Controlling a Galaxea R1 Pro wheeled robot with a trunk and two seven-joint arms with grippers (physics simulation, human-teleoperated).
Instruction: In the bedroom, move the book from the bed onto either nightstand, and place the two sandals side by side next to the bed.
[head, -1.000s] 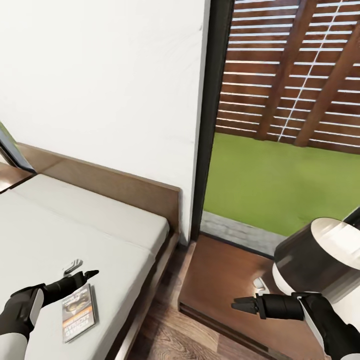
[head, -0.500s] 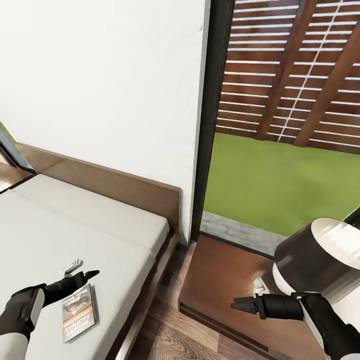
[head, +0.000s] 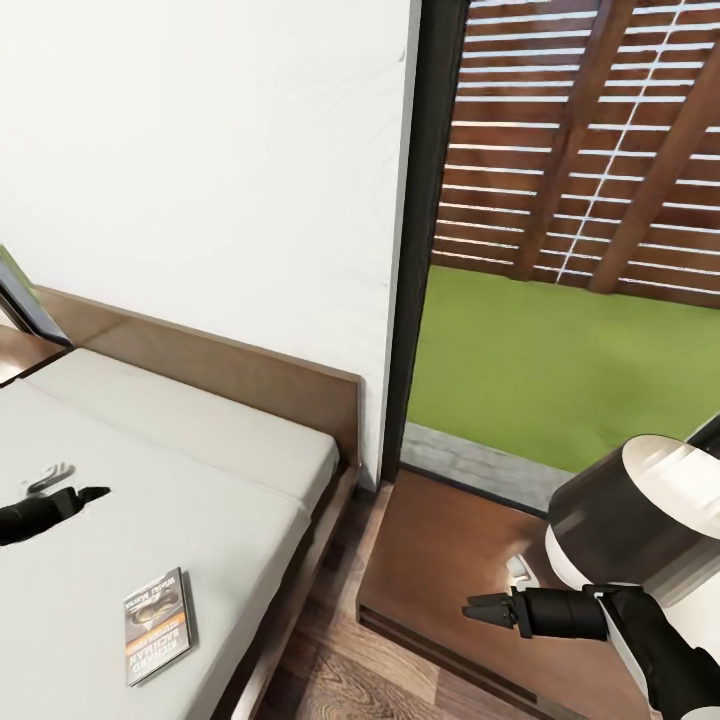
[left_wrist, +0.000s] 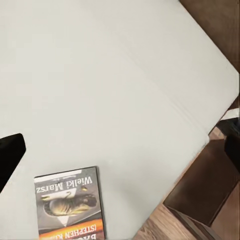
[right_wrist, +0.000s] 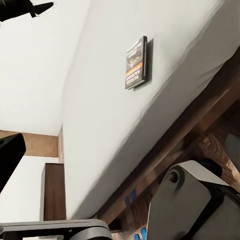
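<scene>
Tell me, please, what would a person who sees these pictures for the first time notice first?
Probably the book, lying flat and alone on the off-white mattress of the bed near its edge, with the left gripper hovering apart from it. Next, the tall dark-framed window with green grass and a slatted wood fence, and the right gripper above the dark nightstand.
</scene>
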